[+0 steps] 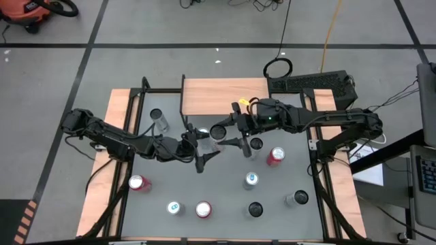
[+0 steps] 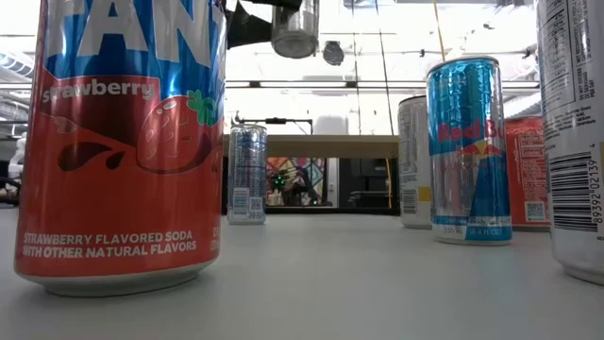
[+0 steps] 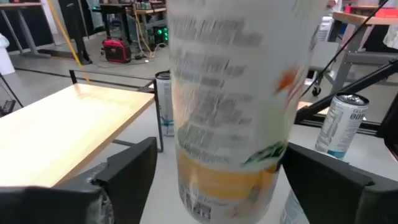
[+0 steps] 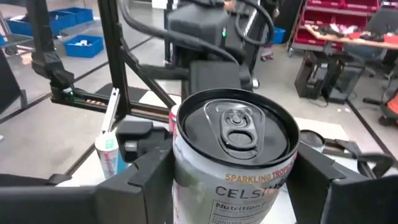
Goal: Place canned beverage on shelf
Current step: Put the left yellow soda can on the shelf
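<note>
Both arms meet over the middle of the table, just in front of the shelf point(image 1: 225, 96), whose pale wooden top sits at the far edge with nothing standing on it. The left gripper point(image 1: 201, 148) reaches in from the left, its two dark fingers point(image 3: 127, 171) set on either side of a tall white can with an orange band point(image 3: 233, 99). The can fills the gap between them, but whether the pads actually press on it, I cannot tell. The right gripper point(image 1: 230, 134) comes in from the right and is clamped on that same can, a Celsius. That can is upright, black lid up, pull tab flat and unopened, a finger tight on each side. From table height it hangs lifted above the surface, its silver bottom showing.

Scattered on the grey table point(image 1: 218, 184): a red can point(image 1: 275, 156) just right of the grippers, a dark-topped can point(image 1: 256, 143) near it, and a slim silver can point(image 1: 159, 120) at the far left by the shelf's leg. In the near half stand a red can point(image 1: 138, 182) on the left, a teal-topped one point(image 1: 175, 207), a red strawberry soda can point(image 1: 203, 209), a black-topped can point(image 1: 255, 209), a blue-and-silver Red Bull can point(image 1: 251, 180) and a silver can point(image 1: 297, 199) on the right. All upright, all sealed as far as the tops show.
</note>
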Controlling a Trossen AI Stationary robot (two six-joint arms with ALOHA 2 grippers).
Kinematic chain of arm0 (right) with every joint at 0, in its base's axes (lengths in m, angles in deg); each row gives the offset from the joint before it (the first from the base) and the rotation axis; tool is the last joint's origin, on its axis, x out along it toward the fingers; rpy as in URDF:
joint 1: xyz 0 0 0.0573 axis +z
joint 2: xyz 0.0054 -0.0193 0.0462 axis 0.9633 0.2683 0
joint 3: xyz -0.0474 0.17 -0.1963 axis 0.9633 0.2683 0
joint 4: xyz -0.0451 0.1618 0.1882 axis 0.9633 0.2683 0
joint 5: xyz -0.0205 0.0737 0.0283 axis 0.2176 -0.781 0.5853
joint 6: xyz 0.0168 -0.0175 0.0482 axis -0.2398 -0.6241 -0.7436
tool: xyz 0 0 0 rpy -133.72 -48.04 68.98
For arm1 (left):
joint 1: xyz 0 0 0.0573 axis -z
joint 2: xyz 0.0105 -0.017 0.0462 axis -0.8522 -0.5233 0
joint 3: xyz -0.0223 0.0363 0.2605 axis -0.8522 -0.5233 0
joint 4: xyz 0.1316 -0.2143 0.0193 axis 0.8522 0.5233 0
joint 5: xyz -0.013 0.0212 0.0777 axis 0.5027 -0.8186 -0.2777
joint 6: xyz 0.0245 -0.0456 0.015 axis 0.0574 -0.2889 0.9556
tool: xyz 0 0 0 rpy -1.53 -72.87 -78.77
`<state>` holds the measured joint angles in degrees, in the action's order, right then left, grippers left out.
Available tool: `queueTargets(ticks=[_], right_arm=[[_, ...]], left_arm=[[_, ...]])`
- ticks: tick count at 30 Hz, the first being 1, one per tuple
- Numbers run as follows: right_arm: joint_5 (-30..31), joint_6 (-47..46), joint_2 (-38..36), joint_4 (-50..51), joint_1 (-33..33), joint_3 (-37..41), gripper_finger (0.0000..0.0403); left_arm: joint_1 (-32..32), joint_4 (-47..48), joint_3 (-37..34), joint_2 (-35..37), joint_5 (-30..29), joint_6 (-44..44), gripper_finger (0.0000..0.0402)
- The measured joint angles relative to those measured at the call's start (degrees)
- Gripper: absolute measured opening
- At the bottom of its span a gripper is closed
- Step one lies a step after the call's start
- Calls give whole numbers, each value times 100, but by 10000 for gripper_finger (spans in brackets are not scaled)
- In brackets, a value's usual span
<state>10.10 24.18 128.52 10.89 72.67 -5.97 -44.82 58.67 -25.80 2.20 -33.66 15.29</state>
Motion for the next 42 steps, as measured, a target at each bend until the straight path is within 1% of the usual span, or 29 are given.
queueTargets(ticks=[5, 9, 15, 18, 21, 26, 31, 36, 39, 42], right_arm=[[-9, 123, -9, 153, -76, 0, 216], [-4, 164, -9, 394, -242, 0, 215], [-67, 304, -9, 736, -510, -2, 215], [-462, 453, -9, 747, -725, -7, 215], [-540, 599, -28, 797, -996, -11, 215], [-1111, 919, -47, 936, -1598, -11, 215], [-1719, 997, -158, 927, -2327, -21, 215], [-2421, 1242, -326, 984, -3117, -22, 215], [-2892, 1421, -367, 956, -3641, -24, 215], [-3231, 1669, -349, 1007, -4182, -22, 215]], left_arm=[[11, 137, 0, 0, -45, 1, 353], [101, 186, 0, 0, -378, 5, 354], [146, 560, 0, 0, -770, 7, 354], [144, 616, 0, -2, -838, 11, 354], [103, 630, 0, 44, -870, 179, 354], [-111, 675, 0, 221, -876, 384, 354], [-294, 957, 0, 275, -870, 451, 354], [-354, 1164, 0, 275, -866, 178, 354], [-349, 1143, 0, 273, -859, 42, 354], [-350, 1143, 0, 273, -845, -28, 354]])
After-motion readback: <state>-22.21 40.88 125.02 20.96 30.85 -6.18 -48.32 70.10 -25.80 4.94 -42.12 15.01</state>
